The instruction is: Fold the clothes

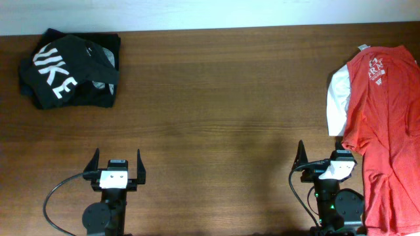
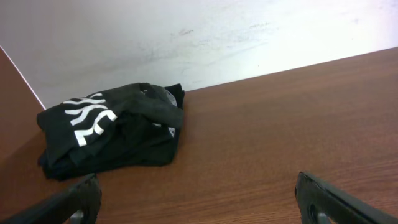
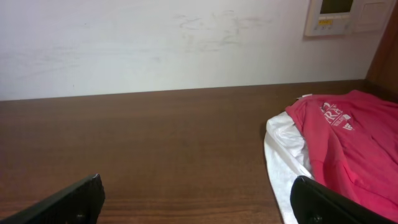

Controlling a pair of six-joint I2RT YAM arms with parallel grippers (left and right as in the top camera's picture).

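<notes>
Black-fingered, the left gripper and right gripper sit at the near edge of the brown wooden table, jaws spread wide and empty. Just beside the right gripper's outer finger, outside its jaws, a red-orange T-shirt with white chest lettering runs along the right edge to the far right corner, overlapping a white T-shirt. A crumpled black T-shirt with large white letters lies in the far left corner, well apart from the left jaws.
</notes>
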